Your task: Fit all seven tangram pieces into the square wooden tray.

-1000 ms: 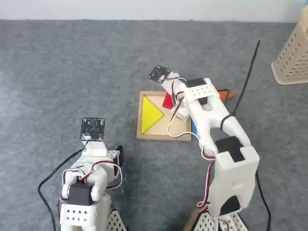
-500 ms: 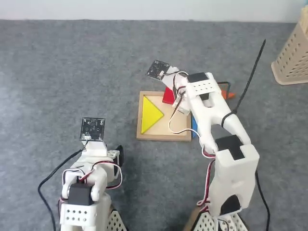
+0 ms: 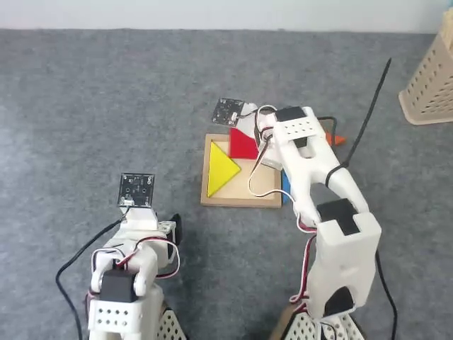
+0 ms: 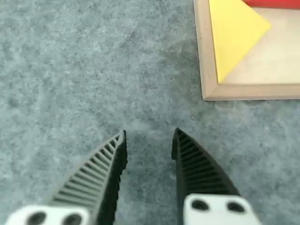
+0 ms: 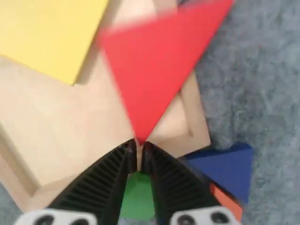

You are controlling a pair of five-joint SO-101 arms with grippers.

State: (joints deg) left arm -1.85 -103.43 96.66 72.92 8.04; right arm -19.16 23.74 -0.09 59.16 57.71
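Note:
The square wooden tray (image 3: 237, 200) lies mid-table with a yellow triangle (image 3: 221, 168) flat in its left half. My right gripper (image 5: 139, 146) is shut on one tip of a red triangle (image 5: 157, 61), which hangs over the tray's far rim (image 5: 199, 136). In the high view the red triangle (image 3: 243, 144) sits at the tray's far edge beside the yellow one. My left gripper (image 4: 150, 138) is open over bare carpet, short of the tray's near left corner (image 4: 206, 91). Blue (image 5: 225, 166), green (image 5: 138, 197) and orange (image 5: 229, 208) pieces lie outside the tray under the right arm.
A beige slatted basket (image 3: 432, 78) stands at the far right. The orange piece (image 3: 338, 139) and the blue piece (image 3: 284, 185) peek out beside the right arm. A black cable (image 3: 368, 113) rises by that arm. Open grey carpet stretches left of the tray.
My right gripper has carried the red triangle a little leftwards at the tray's far edge, next to the yellow triangle. The left arm has kept still.

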